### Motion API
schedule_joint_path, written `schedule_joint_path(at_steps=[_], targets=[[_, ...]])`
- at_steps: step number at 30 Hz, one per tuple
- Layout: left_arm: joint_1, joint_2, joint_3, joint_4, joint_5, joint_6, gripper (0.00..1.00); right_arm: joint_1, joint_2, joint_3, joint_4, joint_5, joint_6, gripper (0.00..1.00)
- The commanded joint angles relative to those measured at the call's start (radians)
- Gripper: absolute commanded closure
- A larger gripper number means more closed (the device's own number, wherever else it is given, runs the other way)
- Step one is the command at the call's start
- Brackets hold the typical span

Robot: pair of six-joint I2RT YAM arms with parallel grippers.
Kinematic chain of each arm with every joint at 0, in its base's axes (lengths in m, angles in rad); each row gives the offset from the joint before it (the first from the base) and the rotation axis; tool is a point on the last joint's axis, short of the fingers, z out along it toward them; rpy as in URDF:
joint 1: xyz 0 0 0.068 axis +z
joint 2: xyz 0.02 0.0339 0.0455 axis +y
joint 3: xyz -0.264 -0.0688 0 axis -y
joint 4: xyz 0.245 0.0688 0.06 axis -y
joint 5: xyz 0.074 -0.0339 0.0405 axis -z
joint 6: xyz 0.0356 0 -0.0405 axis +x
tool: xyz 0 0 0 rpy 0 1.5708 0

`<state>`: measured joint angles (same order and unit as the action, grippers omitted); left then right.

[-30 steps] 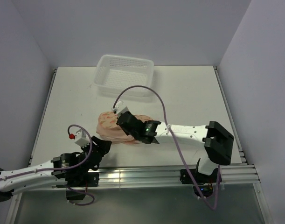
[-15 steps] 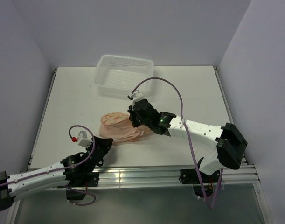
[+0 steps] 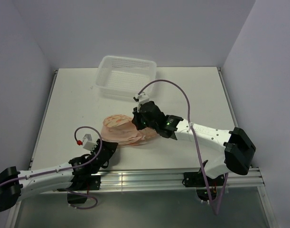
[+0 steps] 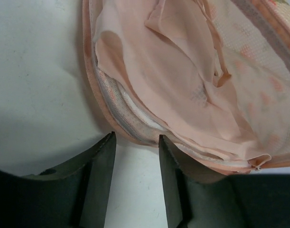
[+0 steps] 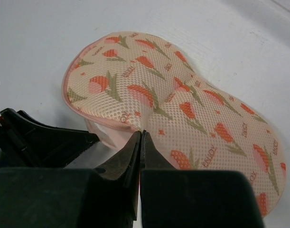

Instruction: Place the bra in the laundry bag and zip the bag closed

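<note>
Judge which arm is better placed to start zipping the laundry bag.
Right, probably. The right end effector is pinched shut on the rim of the laundry bag; the left end effector sits open at that rim, gripping nothing.

The laundry bag (image 3: 117,129) lies mid-table (image 3: 192,90), toward the near side, with the bra (image 4: 182,95) inside it between its two halves. The mesh basket (image 3: 127,76) stands well behind it, by the far edge. The right gripper (image 5: 142,134) meets the rim of the bag's upper half on the right. The left gripper (image 4: 136,137) sits at the bag's near-left edge.
</note>
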<state>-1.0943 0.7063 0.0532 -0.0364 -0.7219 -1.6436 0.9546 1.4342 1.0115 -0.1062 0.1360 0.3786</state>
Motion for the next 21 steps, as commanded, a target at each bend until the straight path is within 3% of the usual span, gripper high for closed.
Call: schedule_joint_path(at_steps=[1,2,3,9,12,15,18,19,21], targets=[[0.007,0.025,-0.032,0.107,-0.014,-0.024,0.53,-0.010,-0.052,-0.011,0.060,-0.007,0.013,1.00],[0.008,0.030,-0.033,0.131,-0.019,-0.013,0.57,-0.010,-0.054,-0.013,0.059,-0.009,0.014,1.00],[0.013,0.036,-0.030,0.139,-0.028,-0.004,0.70,-0.011,-0.055,-0.016,0.060,-0.009,0.014,1.00],[0.022,0.025,0.022,0.069,-0.072,0.037,1.00,-0.010,-0.063,-0.031,0.072,-0.009,0.022,1.00],[0.027,-0.043,0.046,0.026,-0.085,0.094,1.00,-0.011,-0.069,-0.040,0.071,-0.003,0.029,1.00],[0.033,-0.135,0.172,-0.075,-0.119,0.247,1.00,-0.020,-0.078,-0.044,0.056,0.010,0.045,1.00],[0.066,-0.163,0.435,-0.111,-0.117,0.532,1.00,-0.031,-0.103,-0.018,0.007,0.025,0.072,1.00],[0.074,-0.150,0.596,-0.126,-0.093,0.642,1.00,-0.031,-0.112,-0.005,-0.009,0.031,0.077,1.00],[0.082,-0.070,0.745,-0.195,-0.033,0.695,1.00,-0.033,-0.158,-0.011,-0.023,0.024,0.111,1.00]])
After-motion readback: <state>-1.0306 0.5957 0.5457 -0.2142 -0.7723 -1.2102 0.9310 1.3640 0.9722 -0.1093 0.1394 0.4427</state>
